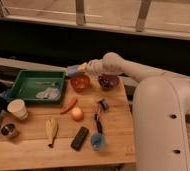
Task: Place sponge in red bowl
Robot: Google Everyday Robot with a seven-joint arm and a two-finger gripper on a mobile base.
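Now holding nothing in the gripper (pixel 83 67), fingers part open, blue and yellow end sticking out to the left. Hovering above the back edge of the wooden table (pixel 33 145), just over and slightly left of the red bowl (pixel 80 82), between that bowl and the right rim of the green tray (pixel 23 90). Not touching the bowl, as far as can be judged; the gap between gripper and rim looking small but hard to read from this angle. Reaching in from the right along the white arm (pixel 133 70), passing above the dark purple-maroon bowl (pixel 108 81), which is sitting just beside the red one. Lying in the tray, a pale cloth rag (pixel 48 93). Resting farther forward on the table: a paper cup (pixel 18 108), a red chilli (pixel 69 105), a black bar (pixel 79 138).
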